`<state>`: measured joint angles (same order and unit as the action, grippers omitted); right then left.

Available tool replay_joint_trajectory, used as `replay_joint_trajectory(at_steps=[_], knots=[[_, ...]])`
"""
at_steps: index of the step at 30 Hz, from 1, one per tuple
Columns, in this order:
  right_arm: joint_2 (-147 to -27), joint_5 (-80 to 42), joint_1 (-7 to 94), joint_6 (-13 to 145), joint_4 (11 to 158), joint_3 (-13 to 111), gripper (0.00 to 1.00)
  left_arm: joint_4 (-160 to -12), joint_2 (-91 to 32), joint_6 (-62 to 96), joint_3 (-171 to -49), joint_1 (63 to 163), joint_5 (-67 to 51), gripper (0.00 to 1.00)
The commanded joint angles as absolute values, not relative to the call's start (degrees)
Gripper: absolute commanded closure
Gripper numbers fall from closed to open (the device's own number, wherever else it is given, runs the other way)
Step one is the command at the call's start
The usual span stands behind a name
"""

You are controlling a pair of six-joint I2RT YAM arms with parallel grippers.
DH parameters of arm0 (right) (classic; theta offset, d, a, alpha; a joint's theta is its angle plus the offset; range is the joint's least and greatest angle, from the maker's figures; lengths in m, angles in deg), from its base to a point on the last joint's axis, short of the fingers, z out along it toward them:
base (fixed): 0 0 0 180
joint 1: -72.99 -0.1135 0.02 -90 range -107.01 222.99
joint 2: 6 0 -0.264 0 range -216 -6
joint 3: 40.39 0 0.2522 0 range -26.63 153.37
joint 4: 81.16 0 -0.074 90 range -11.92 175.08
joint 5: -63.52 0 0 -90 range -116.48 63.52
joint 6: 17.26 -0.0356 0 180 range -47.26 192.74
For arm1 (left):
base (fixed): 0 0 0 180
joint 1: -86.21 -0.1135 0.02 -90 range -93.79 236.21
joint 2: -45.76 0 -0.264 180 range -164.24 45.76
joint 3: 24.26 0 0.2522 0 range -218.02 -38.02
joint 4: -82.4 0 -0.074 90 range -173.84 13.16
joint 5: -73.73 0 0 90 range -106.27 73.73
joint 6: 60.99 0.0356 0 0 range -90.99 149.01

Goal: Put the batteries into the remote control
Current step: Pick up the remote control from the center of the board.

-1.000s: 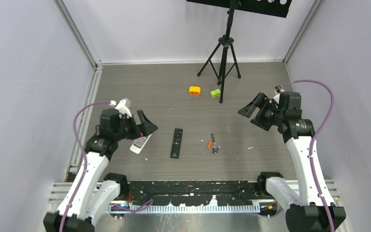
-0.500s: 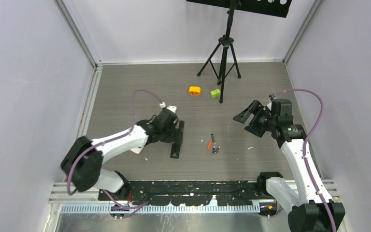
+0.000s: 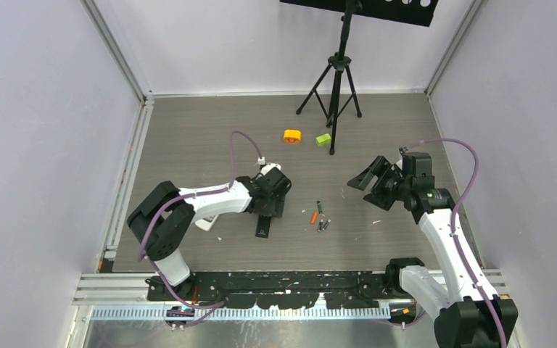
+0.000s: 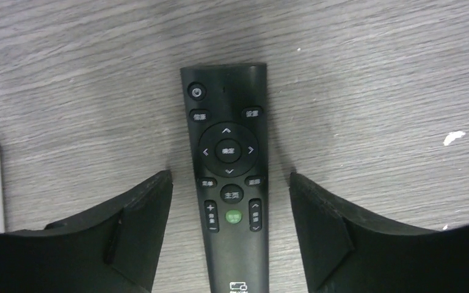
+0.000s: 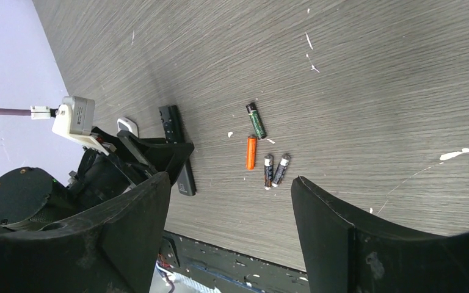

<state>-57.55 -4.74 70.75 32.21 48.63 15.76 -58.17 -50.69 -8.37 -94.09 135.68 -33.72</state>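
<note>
From above, the left gripper [image 3: 267, 205] sits low over the upper end of a slim black plastic remote control [image 3: 262, 229], just left of the frame's middle. From here I cannot tell whether it touches the remote. A white plastic remote [image 3: 204, 220] lies near its left, partly under the arm. To the right of the black remote, 4 tiny cylinder batteries [image 3: 320, 217] lie loose on the grey wood-grain table [image 3: 188, 138]. The right gripper [image 3: 366, 181] hangs at the right of the frame, apart from them, its jaws spread wide. An orange round block [image 3: 292, 135] and a lime green block [image 3: 323, 139] lie in the upper middle, by a black tripod [image 3: 337, 72].

In the left wrist view the black remote lies buttons up, running to the bottom edge. The 2 black fingers [image 4: 140, 226] stand on either side with bare table between each and the remote, so this pincer is spread and grips nothing.

In the right wrist view the fingers [image 5: 342, 238] stand far apart, with nothing between them. Mid-frame lie a dark green battery [image 5: 256, 120], an orange battery [image 5: 251, 152] below it, and 2 dark grey batteries [image 5: 269, 171] side by side just right of the orange one. All 4 are outside the remote.
</note>
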Motion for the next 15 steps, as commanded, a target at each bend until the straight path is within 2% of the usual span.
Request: replay_joint_trajectory(at_steps=[1,9,11,15], knots=[[-57.64,-4.59,69.98,30.73,50.84,15.35,0.23,-56.91,-52.70,-8.91,-95.65,135.64,-32.40,0.35],[-59.98,-2.95,69.57,30.19,51.21,14.99,0.28,-55.32,-54.59,-8.11,-96.83,135.68,-29.49,0.78],[-59.66,-1.36,68.55,29.83,53.33,14.34,0.28,-56.35,-53.62,-7.15,-97.07,135.60,-27.48,0.83],[-58.46,-0.28,60.31,25.65,63.44,11.03,0.25,-56.27,-51.26,-6.13,-100.13,135.25,-23.74,0.84]])
